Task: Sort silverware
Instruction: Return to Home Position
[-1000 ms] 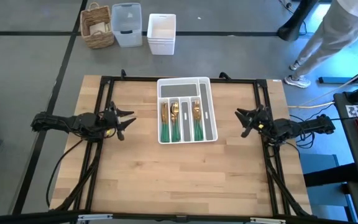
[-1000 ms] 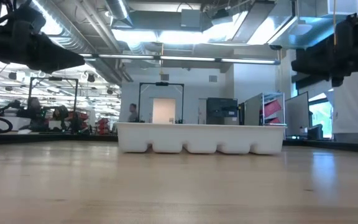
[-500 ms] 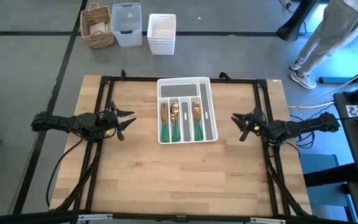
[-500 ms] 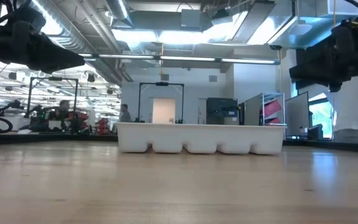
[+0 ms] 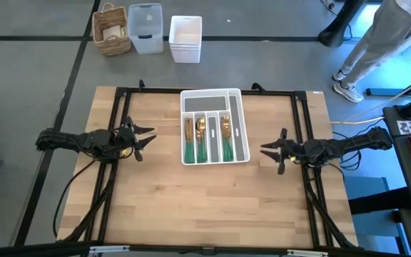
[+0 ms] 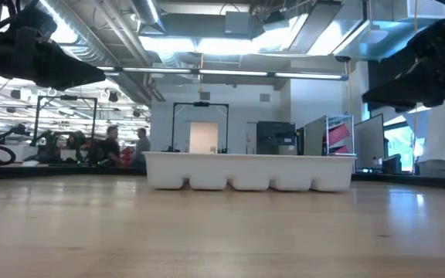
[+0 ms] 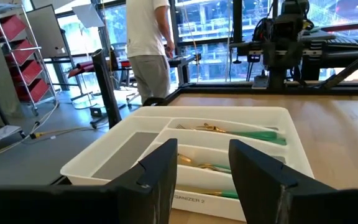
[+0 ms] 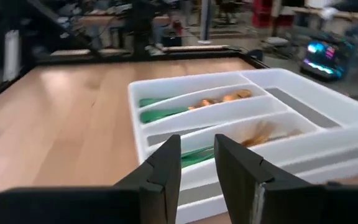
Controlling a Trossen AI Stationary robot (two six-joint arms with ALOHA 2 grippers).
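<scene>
The silverware (image 5: 207, 137) has gold heads and green handles. It lies sorted in three slots of the white tray (image 5: 212, 93), with the heads toward the far edge. It also shows in the left wrist view (image 7: 229, 132) and the right wrist view (image 8: 191, 99). My left gripper (image 5: 148, 139) (image 7: 204, 155) hovers open to the left of the tray, pointing at it. My right gripper (image 5: 266, 150) (image 8: 197, 146) hovers open to the right of the tray's near end, also pointing at it. Neither gripper holds anything.
Black frame rails (image 5: 120, 114) run along the table's left, right and far sides. A wicker basket (image 5: 113, 30), a clear bin (image 5: 145, 27) and a white bin (image 5: 185, 37) stand on the floor past the far edge. A person (image 5: 384, 36) stands at the far right. Bare wood (image 5: 205, 207) lies nearer than the tray.
My right gripper has moved toward the table's near edge and a little toward the tray, turning so that it points more squarely at the tray's near end. The left arm, the tray and the silverware have kept still.
</scene>
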